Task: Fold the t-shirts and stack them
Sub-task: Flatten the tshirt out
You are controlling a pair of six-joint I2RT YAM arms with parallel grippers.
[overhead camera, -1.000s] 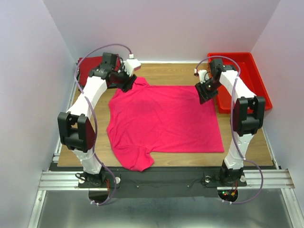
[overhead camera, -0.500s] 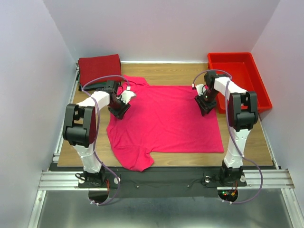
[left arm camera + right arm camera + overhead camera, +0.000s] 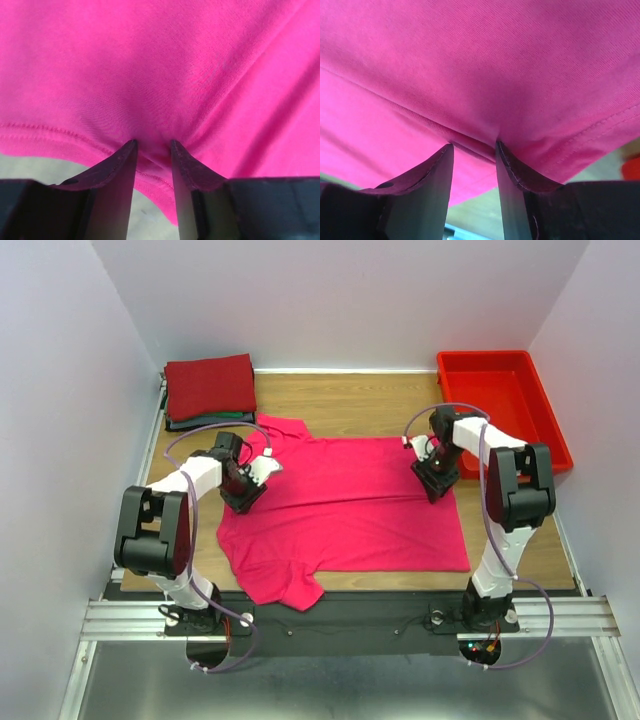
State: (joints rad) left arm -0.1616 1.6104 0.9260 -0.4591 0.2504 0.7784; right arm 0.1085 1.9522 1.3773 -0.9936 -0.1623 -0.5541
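Wooden tabletop, pink t-shirt spread out. My left hand and right hand are open at its left and right edges, with it still unfolded. Next, likely an even pull nearward.

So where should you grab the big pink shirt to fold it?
By its left and right edges, one gripper each, coming in from outside. The soft pink-magenta cotton t-shirt lies flat and wide, so the left gripper and right gripper pinching those edges should probably carry it over evenly.

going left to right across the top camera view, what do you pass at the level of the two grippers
left gripper → pink t-shirt → right gripper → red bin
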